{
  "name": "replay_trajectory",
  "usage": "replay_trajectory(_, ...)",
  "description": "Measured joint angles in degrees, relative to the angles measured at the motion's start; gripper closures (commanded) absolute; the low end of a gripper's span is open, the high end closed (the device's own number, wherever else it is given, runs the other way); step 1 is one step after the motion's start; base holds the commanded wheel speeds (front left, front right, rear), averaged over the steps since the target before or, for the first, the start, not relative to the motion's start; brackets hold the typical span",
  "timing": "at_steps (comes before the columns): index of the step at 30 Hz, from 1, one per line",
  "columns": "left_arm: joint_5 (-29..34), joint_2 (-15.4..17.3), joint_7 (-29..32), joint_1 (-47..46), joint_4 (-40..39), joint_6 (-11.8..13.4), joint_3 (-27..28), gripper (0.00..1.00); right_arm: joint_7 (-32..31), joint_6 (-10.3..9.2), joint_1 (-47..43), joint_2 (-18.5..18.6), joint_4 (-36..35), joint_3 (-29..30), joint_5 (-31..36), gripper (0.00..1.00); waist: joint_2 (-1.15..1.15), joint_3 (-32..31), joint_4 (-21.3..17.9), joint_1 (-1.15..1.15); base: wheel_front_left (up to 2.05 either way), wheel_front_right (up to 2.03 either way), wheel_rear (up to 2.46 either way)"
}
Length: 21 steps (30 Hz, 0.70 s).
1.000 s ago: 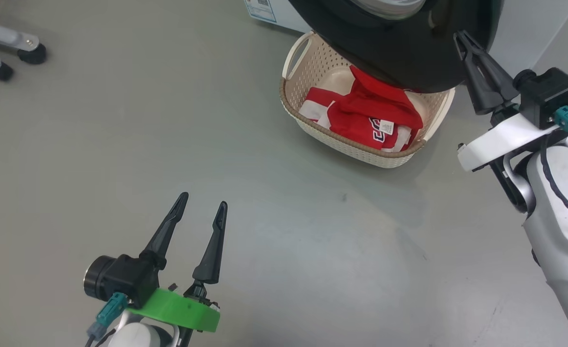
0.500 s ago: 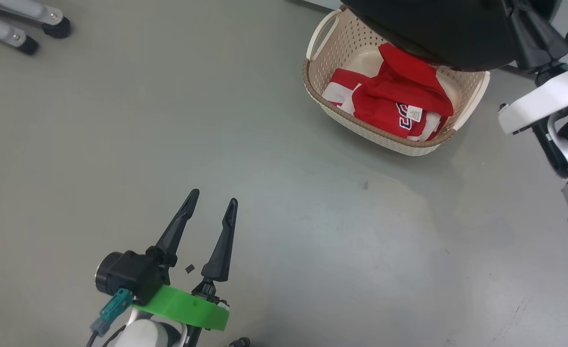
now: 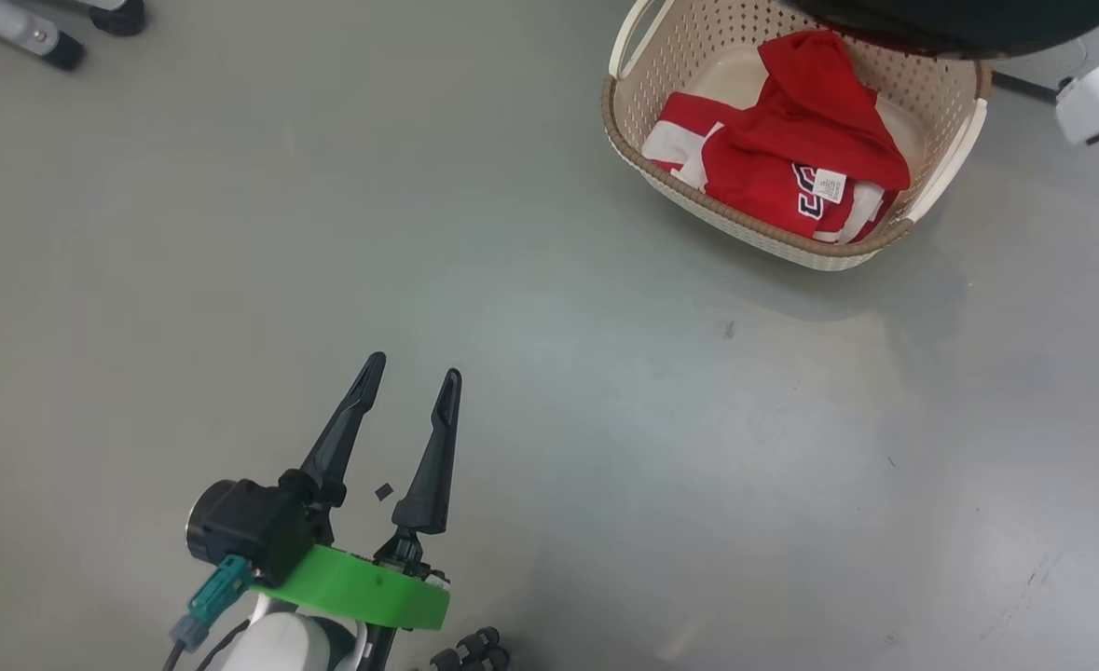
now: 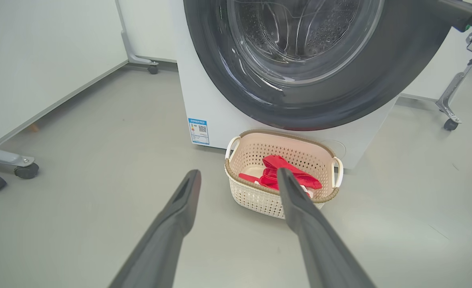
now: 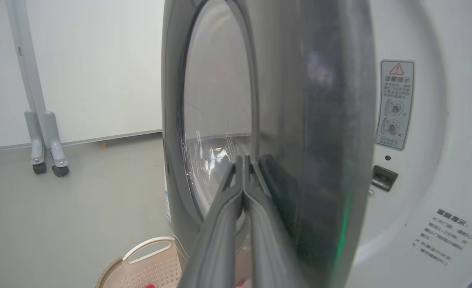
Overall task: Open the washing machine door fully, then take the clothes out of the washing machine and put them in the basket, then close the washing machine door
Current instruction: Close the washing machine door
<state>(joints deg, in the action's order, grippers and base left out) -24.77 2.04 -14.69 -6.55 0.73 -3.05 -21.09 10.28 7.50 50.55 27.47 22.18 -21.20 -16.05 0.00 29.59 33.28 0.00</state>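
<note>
Grey floor [image 3: 512,326], basket [image 3: 661,75] at one o'clock holding the clothes [image 3: 791,158]. My closed right hand [image 5: 244,160] lies against the door [image 5: 300,140]; I'd push steadily at its rim, with the open left hand [image 3: 415,368] held aside.

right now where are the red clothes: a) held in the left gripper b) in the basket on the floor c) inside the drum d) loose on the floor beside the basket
B: the red clothes lie bunched inside the basket standing on the floor, while the left gripper is apart from them, open and empty.
</note>
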Motion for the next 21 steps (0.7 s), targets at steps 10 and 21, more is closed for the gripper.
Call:
replay_trajectory(10, -2.4, -0.1, 0.0, -0.1, -2.0, 1.6, -1.4, 0.0, -2.1, 0.0, 9.9, 2.8, 2.4, 0.0, 0.2, 1.0, 0.0, 3.7, 0.0, 0.0, 0.0, 0.0, 0.0)
replay_trajectory(21, -3.5, -0.2, 0.0, -0.3, -2.6, 2.5, -1.8, 0.0, -3.9, 0.01, 17.2, 4.1, 5.6, -2.0, 2.2, 1.0, 0.0, 6.4, 0.1, 0.0, 0.0, 0.0, 0.0)
